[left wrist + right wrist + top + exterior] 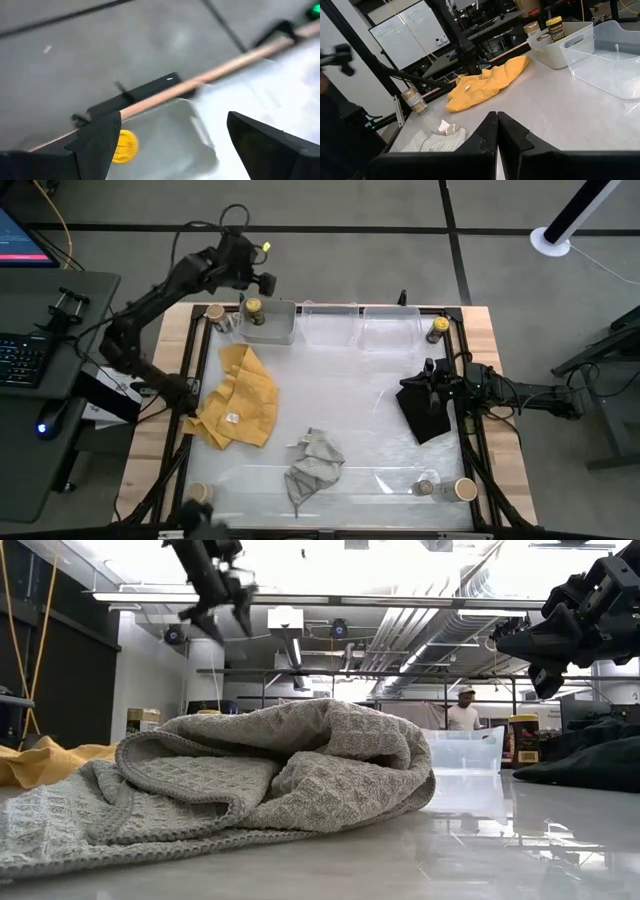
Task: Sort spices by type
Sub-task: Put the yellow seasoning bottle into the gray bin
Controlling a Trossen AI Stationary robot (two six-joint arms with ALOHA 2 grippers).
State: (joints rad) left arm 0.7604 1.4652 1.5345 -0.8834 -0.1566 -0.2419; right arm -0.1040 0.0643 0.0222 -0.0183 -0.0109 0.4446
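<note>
My left gripper (258,280) hangs open high above the grey bin (278,330) at the table's far left and shows at the top of the low view (218,620). In that bin stands a dark spice jar with a yellow top (123,146). A tan jar (215,313) stands just left of the bin. Another dark yellow-topped jar (437,330) stands at the far right. A tiny clear jar (425,487) and a tan jar (465,490) stand near the front right, and another tan jar (198,495) at the front left. My right gripper (497,132) waits shut above the black cloth (425,420).
Two clear bins (330,325) (392,330) stand along the far edge beside the grey bin. A yellow cloth (240,398) lies crumpled at the left and a grey cloth (313,465) near the front middle. A person (462,715) stands in the room beyond the table.
</note>
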